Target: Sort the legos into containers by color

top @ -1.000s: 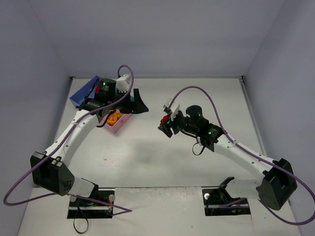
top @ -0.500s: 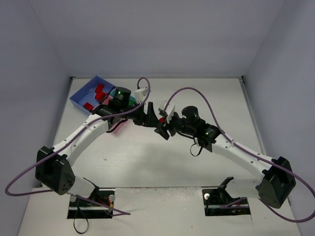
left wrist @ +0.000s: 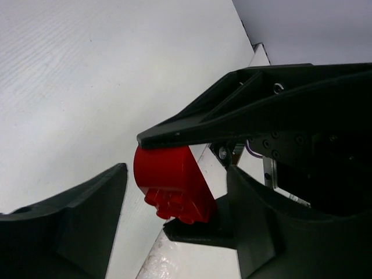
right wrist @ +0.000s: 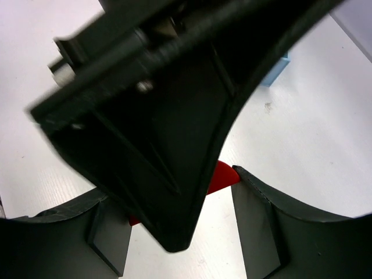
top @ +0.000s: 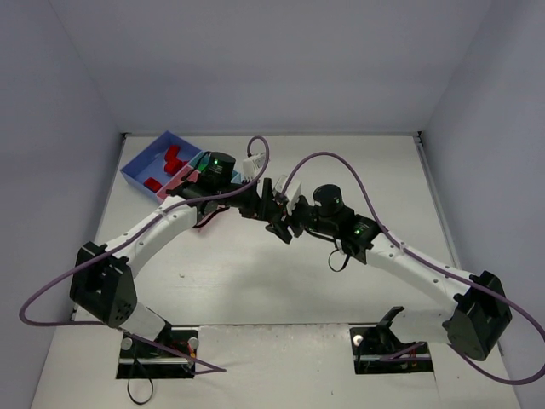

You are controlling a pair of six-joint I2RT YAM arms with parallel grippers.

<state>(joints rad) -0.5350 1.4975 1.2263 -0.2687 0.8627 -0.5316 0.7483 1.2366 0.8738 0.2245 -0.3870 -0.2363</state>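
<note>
A white table [top: 255, 281] sits enclosed by plain pale lavender walls [top: 272, 68] under even light.

right wrist: we see just a sliver of red lego [right wrist: 224, 176] behind the blurred left gripper [top: 269, 202]. top: left arm [top: 162, 223] hides part of the tray [top: 134, 170].

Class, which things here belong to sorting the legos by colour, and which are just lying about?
Belongs to the job: held red lego; red legos already sorted; compartment tray.
Lying about: purple cables; black base plates.
</note>
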